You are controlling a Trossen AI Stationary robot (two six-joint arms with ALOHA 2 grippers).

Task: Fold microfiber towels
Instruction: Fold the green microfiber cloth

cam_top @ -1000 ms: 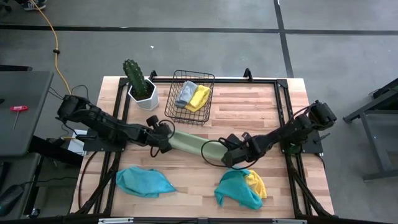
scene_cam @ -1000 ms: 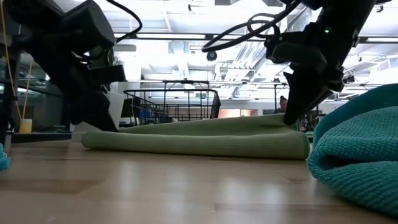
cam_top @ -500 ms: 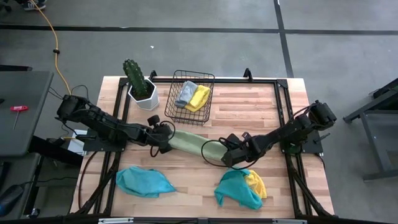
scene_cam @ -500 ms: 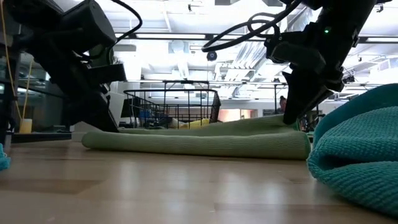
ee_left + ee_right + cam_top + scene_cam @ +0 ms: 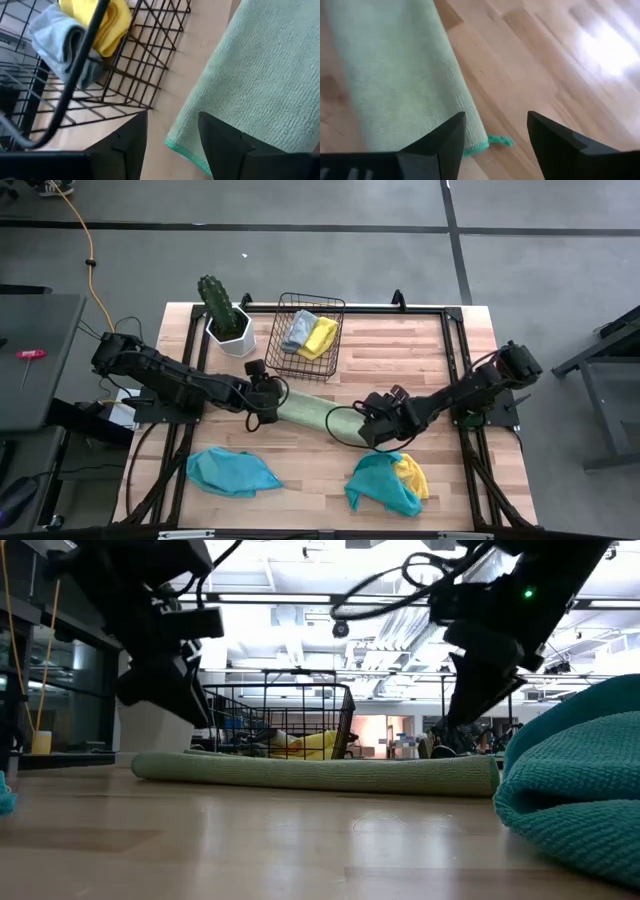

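A: Looking across your worktop [image 5: 400, 350], what do you have laid out?

B: You have a light green towel [image 5: 305, 409] lying folded in a long flat strip near the middle, running from left to right, its left end just beside the black wire basket [image 5: 325, 305]. Nearer to you, a teal towel [image 5: 232, 472] lies crumpled at the left, and another teal towel [image 5: 378, 485] lies bunched at the right, touching a yellow towel [image 5: 413, 474]. Inside the basket, at the far side, you have a grey towel [image 5: 297, 330] and a second yellow towel [image 5: 321, 336] side by side. A cactus in a white pot [image 5: 226, 317] stands at the far left, beside the basket.

A: And your arms?

B: Your left gripper [image 5: 268, 402] sits over the strip's left end, jaws apart, with nothing between them; in its wrist view the green edge lies just past the fingertips [image 5: 220, 135]. Your right gripper [image 5: 372, 420] sits over the strip's right end, jaws likewise spread and empty; its wrist view shows the towel's corner between the fingers [image 5: 452, 135], lying on the wood.
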